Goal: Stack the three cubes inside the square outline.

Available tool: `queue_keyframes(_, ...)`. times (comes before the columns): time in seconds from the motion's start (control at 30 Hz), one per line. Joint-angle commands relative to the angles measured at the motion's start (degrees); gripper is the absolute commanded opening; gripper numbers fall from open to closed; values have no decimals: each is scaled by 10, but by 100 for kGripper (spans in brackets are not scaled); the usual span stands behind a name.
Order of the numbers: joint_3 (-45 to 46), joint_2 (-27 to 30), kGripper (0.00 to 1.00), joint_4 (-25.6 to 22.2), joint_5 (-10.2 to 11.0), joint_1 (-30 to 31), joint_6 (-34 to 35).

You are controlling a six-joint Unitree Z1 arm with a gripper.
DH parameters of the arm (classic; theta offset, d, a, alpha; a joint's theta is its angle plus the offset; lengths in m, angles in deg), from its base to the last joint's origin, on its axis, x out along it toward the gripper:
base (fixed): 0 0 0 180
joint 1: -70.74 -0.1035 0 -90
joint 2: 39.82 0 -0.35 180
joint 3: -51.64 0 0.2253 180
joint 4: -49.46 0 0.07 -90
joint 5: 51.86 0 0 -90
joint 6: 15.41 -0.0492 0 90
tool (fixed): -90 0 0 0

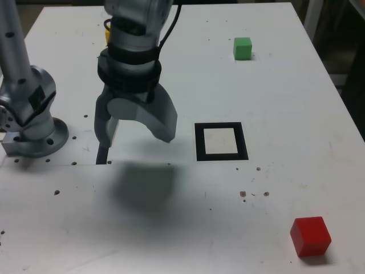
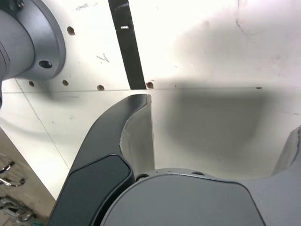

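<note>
Exterior view shows the pincer (image 1: 137, 128) wide and empty over the tabletop (image 1: 188, 217), green block (image 1: 242, 48) and red block (image 1: 310, 236) well apart from the bare square outline (image 1: 221, 141), so a hurried reach might nudge a block away.

tool (image 1: 137, 130) open, empty, above table (image 1: 274, 103) | square outline (image 1: 221, 141) empty | green cube (image 1: 242, 48), red cube (image 1: 310, 236) apart

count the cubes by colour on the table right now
green cube: 1
red cube: 1
yellow cube: 1, only a sliver showing behind the arm
total: 3, none inside the square outline
</note>
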Motion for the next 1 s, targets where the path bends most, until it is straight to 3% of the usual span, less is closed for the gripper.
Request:
queue_keyframes(0.0,-15,-7,99,-12,-1,7,10)
queue_keyframes(0.43,-89,-49,99,-43,-10,40,50)
queue_keyframes(0.97,-222,-117,99,-107,1,75,89)
